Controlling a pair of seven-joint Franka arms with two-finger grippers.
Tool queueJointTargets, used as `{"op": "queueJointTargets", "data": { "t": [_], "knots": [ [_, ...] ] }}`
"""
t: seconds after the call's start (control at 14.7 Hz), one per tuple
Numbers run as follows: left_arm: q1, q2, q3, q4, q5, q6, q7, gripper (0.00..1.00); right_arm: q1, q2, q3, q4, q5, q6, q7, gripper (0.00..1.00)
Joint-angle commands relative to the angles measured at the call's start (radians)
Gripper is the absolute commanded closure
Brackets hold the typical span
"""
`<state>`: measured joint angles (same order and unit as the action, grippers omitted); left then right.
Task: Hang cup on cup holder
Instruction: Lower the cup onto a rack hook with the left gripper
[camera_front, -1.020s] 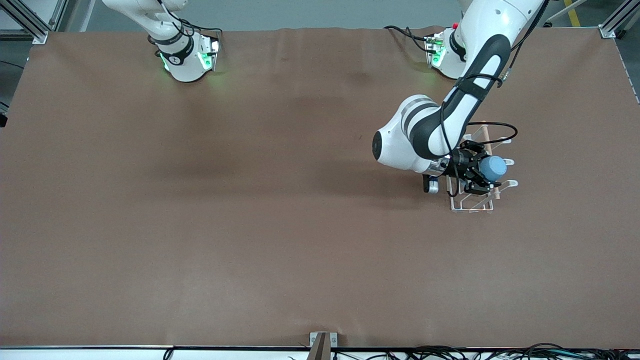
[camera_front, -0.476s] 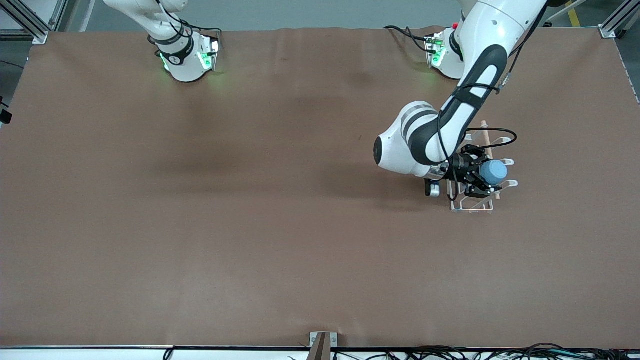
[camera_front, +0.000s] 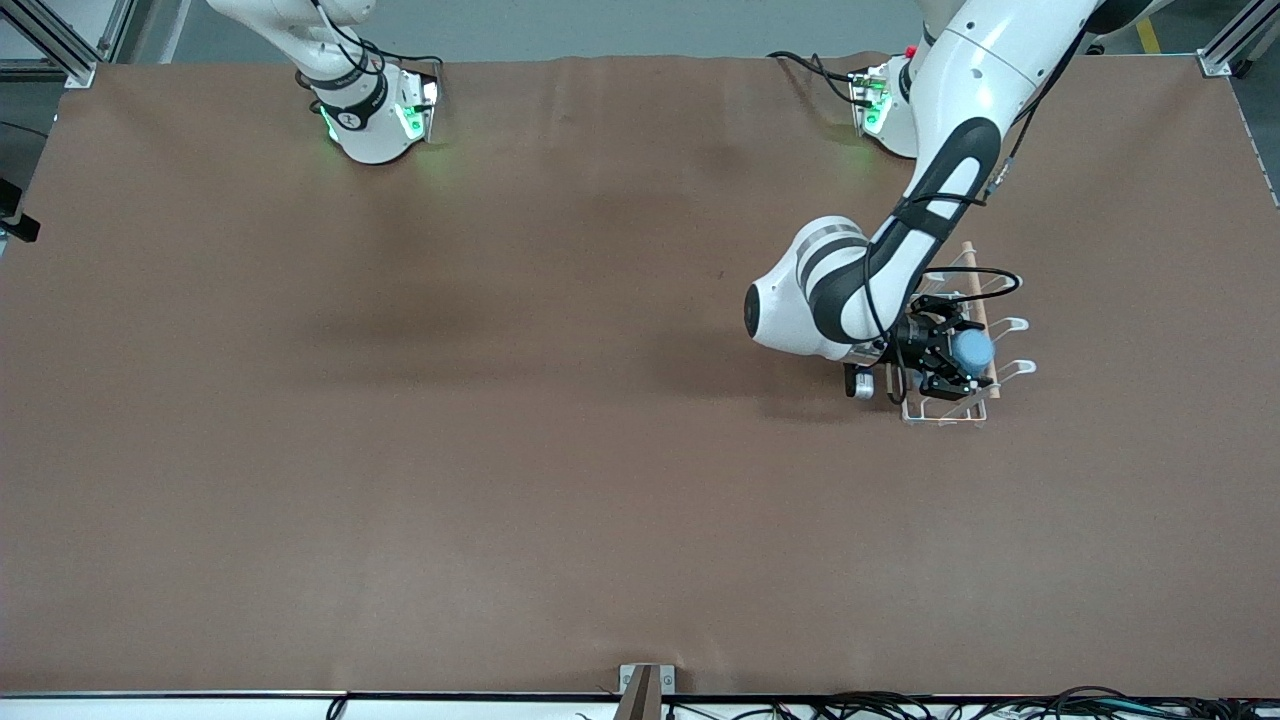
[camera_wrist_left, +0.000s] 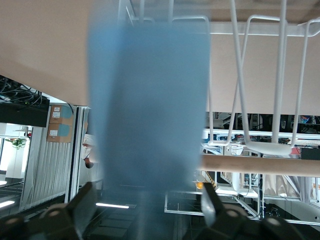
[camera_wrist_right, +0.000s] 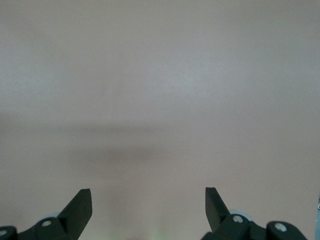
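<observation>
1. Left gripper (camera_front: 957, 356): fingers letting go of cup (camera_front: 971, 350), sideways over holder (camera_front: 945, 412); wrist view shows cup (camera_wrist_left: 149, 100) just beside the prongs (camera_wrist_left: 281, 75).
2. Right gripper (camera_wrist_right: 148, 200): jaws wide apart, holding nothing; arm moves slowly.
3. Count: one cup, one holder, one dowel (camera_wrist_left: 260, 165).
4. Writing: none legible.

L gripper (camera_front: 958, 358) opening, R gripper (camera_wrist_right: 148, 205) spread, moving slowly

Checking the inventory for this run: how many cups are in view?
1. The light-blue cup is being released by the left gripper, over the white cup holder toward the left arm's end of the table. No others show.
</observation>
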<state>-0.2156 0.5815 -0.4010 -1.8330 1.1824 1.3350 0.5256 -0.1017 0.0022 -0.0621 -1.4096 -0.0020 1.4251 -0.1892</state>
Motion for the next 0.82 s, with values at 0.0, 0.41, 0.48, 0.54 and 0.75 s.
{"op": "queueJointTargets", "data": {
  "t": [0.0, 0.41, 0.48, 0.54, 0.75],
  "knots": [
    [0.001, -0.009, -0.007, 0.015, 0.019, -0.016, 0.004, 0.00, -0.053, -0.050, 0.060, -0.063, -0.018, 0.028, 0.020, 0.00],
    [0.009, -0.078, -0.010, 0.196, -0.094, -0.056, -0.016, 0.00, -0.044, -0.044, 0.067, -0.062, -0.021, 0.028, 0.031, 0.00],
    [0.012, -0.081, -0.007, 0.265, -0.162, -0.056, -0.056, 0.00, -0.044, -0.044, 0.067, -0.062, -0.020, 0.025, 0.031, 0.00],
    [0.025, -0.086, -0.006, 0.326, -0.222, -0.057, -0.099, 0.00, -0.044, -0.044, 0.067, -0.062, -0.020, 0.024, 0.031, 0.00],
    [0.061, -0.115, -0.007, 0.464, -0.426, -0.056, -0.231, 0.00, -0.044, -0.044, 0.068, -0.062, -0.016, 0.028, 0.031, 0.00]
  ]
}}
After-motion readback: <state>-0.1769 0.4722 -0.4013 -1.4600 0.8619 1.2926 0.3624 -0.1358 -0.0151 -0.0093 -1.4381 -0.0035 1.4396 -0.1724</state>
